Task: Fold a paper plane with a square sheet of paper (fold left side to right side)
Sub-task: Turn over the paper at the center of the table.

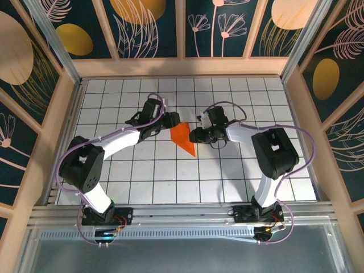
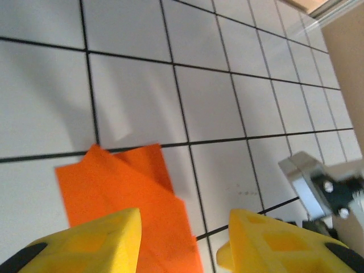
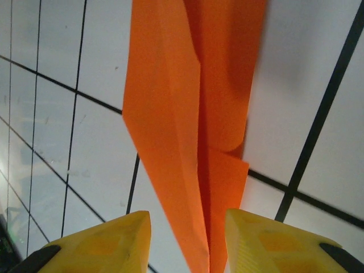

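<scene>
Paper plane [image 1: 183,138]: bright orange, narrow dart, lengthwise creases, tip toward near edge. Flat on counter [image 1: 227,170], mid-grid, btwn both arms. L fingers [image 2: 96,242] apart, gripping nothing; blunt end lies under them. R fingers [image 3: 108,244] apart, paper narrows btwn them; contact w/ one pad unclear. Wrist views crop the paper's edges.

My surface [image 1: 227,176] is white tile with black grid lines; teal panels [image 1: 151,28] with gold leaves, wood-framed, wall me in; even light.

White gridded table [image 1: 142,182], floral wall panels [image 1: 148,28]
</scene>
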